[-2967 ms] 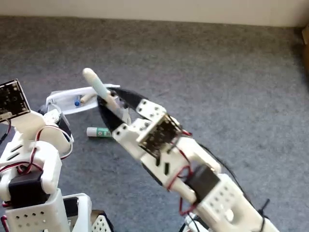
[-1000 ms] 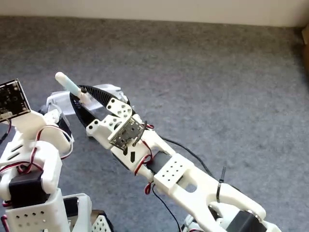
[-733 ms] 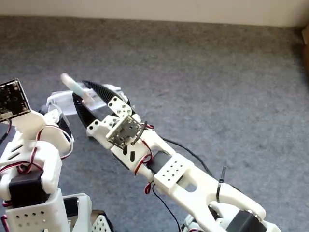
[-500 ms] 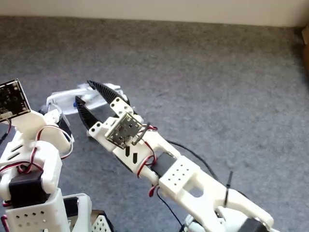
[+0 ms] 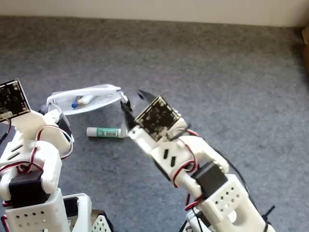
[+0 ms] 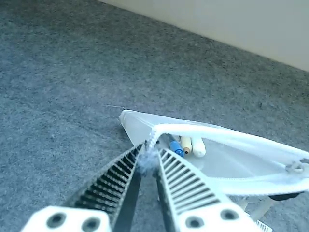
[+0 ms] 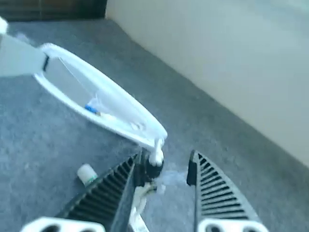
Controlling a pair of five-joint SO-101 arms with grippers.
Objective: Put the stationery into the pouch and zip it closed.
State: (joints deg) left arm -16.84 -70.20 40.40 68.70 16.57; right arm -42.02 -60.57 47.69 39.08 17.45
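Note:
A clear white-edged pouch (image 5: 91,96) hangs open above the grey carpet, its zipper pull (image 7: 155,155) at the end nearest my right gripper. Inside it lie a blue-capped pen (image 6: 175,146) and a white pen (image 6: 197,146). My left gripper (image 6: 148,155) is shut on the pouch's far end, holding the mouth up. My right gripper (image 7: 166,169) stands open with nothing in it, just beside the zipper end. A green-and-white glue stick (image 5: 104,132) lies on the carpet in front of the pouch.
Grey carpet (image 5: 217,72) stretches free to the right and back, ending at a pale wall (image 7: 231,58). The left arm's body (image 5: 29,159) stands at the front left.
My right gripper carried a pale pen over the pouch, let it go into the pouch, then drew back to the right, open. The glue stick is uncovered again.

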